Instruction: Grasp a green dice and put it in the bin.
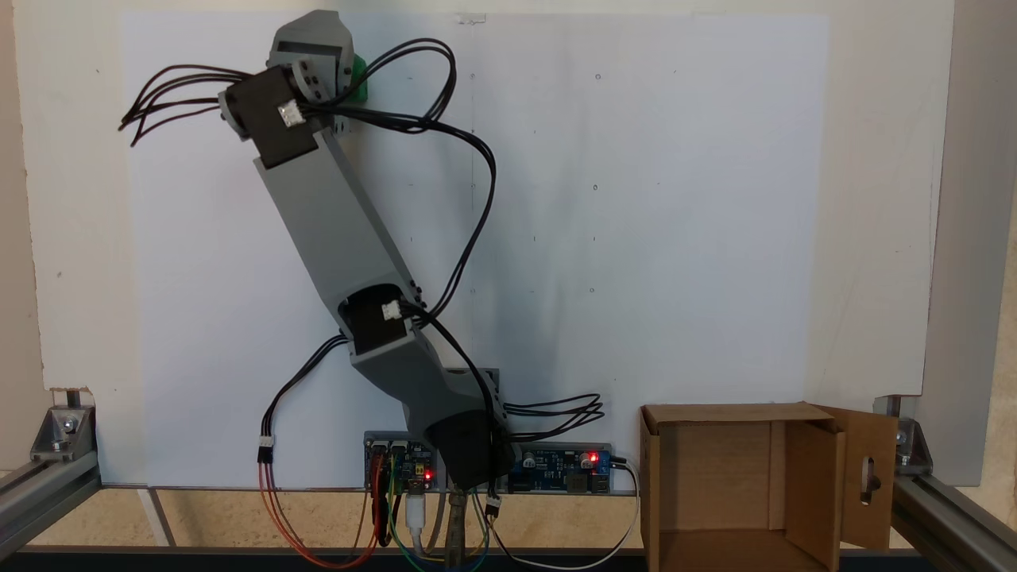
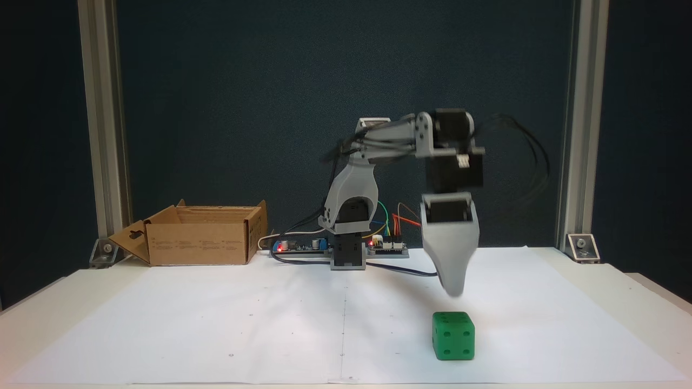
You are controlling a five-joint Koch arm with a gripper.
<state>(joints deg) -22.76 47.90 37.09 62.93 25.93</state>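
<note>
Working from the paper-covered table (image 2: 216, 302) down: your bin (image 2: 203, 237) sits open at the back, well apart from the dice (image 2: 453, 335), which rests on the paper near the front. The gripper (image 2: 456, 289) hangs just above it; only one tip shows, so you cannot tell its state. Judge the dice light, rigid, probably slick: pinch two opposite flat faces.

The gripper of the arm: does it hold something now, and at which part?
Nothing is held. The grey gripper hangs above the small bright green dice, which rests on the white paper, apart from it.
</note>
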